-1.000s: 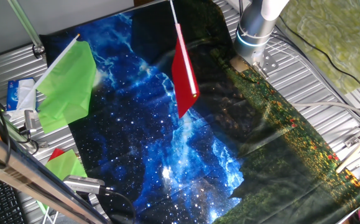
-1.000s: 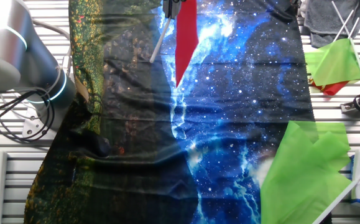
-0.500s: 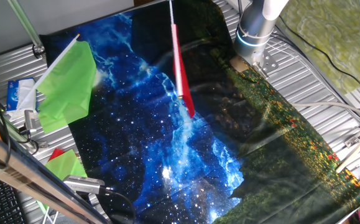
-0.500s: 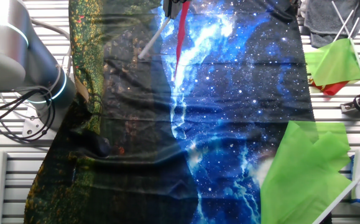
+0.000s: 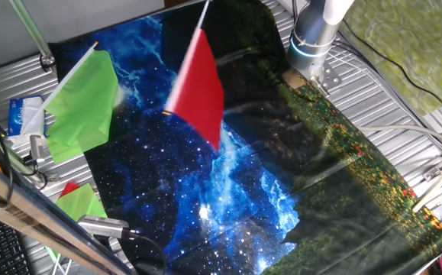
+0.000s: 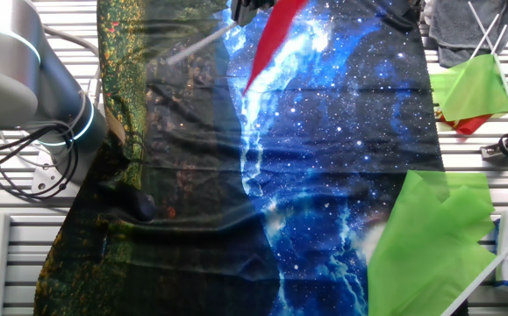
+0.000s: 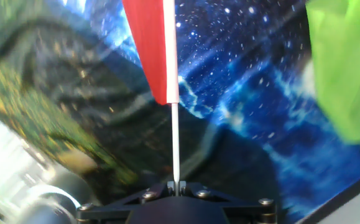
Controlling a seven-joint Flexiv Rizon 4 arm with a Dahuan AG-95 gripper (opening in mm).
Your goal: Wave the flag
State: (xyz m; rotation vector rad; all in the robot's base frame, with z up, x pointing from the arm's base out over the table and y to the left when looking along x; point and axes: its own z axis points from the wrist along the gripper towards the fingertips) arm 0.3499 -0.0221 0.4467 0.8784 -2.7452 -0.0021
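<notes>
The flag (image 7: pixel 152 43) sticks straight out in front of the tool (image 7: pixel 175 185), up in the air over the cloth (image 5: pixel 243 191) on the table (image 5: pixel 388 99). The big flag (image 7: pixel 344 68) lies off to the tool's right. The robot base (image 5: pixel 311 42) stands behind it.

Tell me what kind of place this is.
Probably a robot lab bench: a slatted metal table draped with a starry printed cloth, a robot arm bolted on, loose cables, and spare flags lying around.
</notes>
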